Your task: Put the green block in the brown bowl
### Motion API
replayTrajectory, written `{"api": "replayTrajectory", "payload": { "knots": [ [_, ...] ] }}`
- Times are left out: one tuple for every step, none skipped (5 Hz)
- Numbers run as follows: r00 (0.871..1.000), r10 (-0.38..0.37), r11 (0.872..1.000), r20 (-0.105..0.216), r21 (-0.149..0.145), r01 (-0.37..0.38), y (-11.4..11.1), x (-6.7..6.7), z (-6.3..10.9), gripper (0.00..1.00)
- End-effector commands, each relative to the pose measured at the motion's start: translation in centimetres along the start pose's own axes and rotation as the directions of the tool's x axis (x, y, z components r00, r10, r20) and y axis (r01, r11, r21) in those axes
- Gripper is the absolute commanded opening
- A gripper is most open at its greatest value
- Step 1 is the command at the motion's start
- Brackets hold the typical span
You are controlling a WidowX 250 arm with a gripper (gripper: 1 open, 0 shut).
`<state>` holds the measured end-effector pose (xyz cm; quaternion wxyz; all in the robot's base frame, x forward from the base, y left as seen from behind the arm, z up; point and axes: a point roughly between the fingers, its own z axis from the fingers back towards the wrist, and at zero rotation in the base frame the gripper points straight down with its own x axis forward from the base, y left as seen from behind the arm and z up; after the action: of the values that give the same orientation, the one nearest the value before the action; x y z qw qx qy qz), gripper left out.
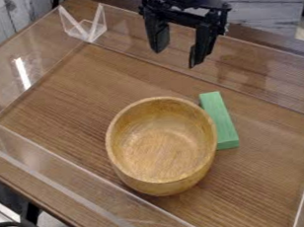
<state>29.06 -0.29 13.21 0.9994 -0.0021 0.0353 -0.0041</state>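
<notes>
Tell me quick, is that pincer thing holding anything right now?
Pincer: open and empty, hanging above the table, apart from the green block.

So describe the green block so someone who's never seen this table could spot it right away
Find the wooden bowl near the middle of the table. The green block lies flat right beside it on the right, just about touching its wall. It is the only bright green thing there, small and long.
</notes>
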Motion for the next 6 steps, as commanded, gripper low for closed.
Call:
{"api": "replayTrajectory", "payload": {
  "knots": [
    [0.98, 0.198, 0.98, 0.0, -0.031, -0.198, -2.5, -0.5, -1.1, 1.0],
    [0.924, 0.383, 0.922, 0.011, -0.067, -0.382, -6.3, -0.8, -3.4, 1.0],
    [0.89, 0.454, 0.888, 0.038, -0.096, -0.449, -9.3, -0.6, -5.0, 1.0],
    [0.852, 0.521, 0.85, 0.051, -0.121, -0.512, -9.7, 0.3, -6.8, 1.0],
    [0.832, 0.552, 0.829, 0.05, -0.139, -0.542, -8.5, 0.8, -7.0, 1.0],
    [0.818, 0.573, 0.814, 0.049, -0.151, -0.561, -7.3, 1.3, -7.1, 1.0]
  ]
}}
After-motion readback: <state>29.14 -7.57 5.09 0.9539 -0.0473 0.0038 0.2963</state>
